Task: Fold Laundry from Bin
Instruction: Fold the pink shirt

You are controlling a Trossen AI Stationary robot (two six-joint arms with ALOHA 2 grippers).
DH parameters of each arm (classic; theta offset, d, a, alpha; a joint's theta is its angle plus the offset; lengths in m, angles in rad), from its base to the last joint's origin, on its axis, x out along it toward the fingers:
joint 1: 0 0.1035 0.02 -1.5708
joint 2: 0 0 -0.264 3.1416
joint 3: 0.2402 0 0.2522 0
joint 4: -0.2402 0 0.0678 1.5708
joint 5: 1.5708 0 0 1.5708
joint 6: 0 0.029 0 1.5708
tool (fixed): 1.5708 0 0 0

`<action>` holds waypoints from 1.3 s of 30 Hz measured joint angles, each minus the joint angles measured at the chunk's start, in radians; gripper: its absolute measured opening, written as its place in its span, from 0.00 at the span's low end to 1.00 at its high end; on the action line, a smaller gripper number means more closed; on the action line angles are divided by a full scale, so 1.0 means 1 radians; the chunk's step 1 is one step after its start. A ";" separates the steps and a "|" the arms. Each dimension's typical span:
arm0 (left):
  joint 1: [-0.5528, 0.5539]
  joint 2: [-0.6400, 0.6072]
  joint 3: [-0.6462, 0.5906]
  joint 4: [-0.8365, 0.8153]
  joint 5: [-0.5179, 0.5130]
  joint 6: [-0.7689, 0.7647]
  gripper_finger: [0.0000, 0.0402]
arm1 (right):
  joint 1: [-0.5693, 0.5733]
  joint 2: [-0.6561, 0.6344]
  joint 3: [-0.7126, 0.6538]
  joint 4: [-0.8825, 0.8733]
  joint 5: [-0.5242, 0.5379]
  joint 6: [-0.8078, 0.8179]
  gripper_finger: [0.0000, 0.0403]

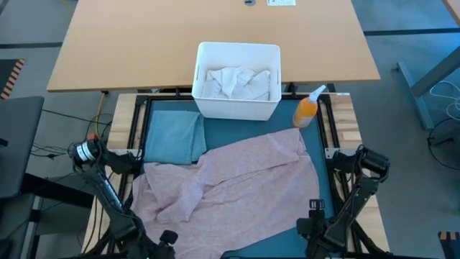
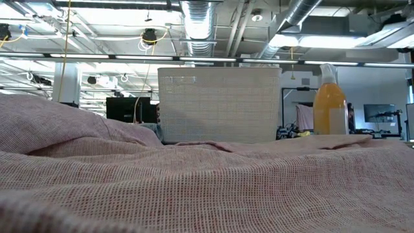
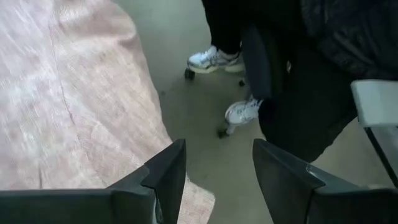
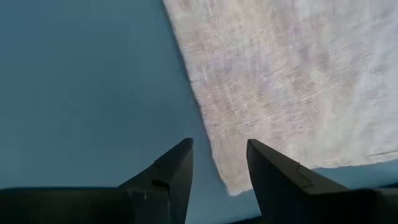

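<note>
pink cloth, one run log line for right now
pink cloth: spread on mat | bin: white laundry inside | left gripper: open, empty | right gripper: open, empty

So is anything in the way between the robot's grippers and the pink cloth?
No. The pink cloth lies spread on the mat, nothing on top. The right gripper hangs open right at its edge, and the left gripper is open beside it too.
</note>
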State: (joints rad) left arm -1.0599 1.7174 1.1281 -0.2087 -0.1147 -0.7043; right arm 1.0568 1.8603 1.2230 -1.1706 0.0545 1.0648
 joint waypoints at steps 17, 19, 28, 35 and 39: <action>-0.017 0.021 -0.005 -0.027 0.013 -0.075 0.43 | -0.059 -0.004 -0.136 0.143 -0.113 -0.149 0.06; -0.025 0.036 -0.005 -0.026 -0.003 -0.081 0.43 | -0.059 -0.004 -0.137 0.141 -0.113 -0.150 0.04; -0.029 0.142 0.009 -0.066 0.032 -0.133 0.43 | -0.070 -0.002 -0.138 0.143 -0.114 -0.149 0.06; -0.029 0.194 0.040 -0.160 0.017 -0.148 0.43 | -0.079 -0.001 -0.140 0.153 -0.121 -0.149 0.05; -0.027 0.209 0.041 -0.194 0.023 -0.168 0.43 | -0.079 -0.001 -0.140 0.155 -0.119 -0.149 0.05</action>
State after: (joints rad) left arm -1.0867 1.9262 1.1694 -0.4024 -0.0919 -0.8726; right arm 0.9783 1.8591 1.0832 -1.0161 -0.0640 0.9161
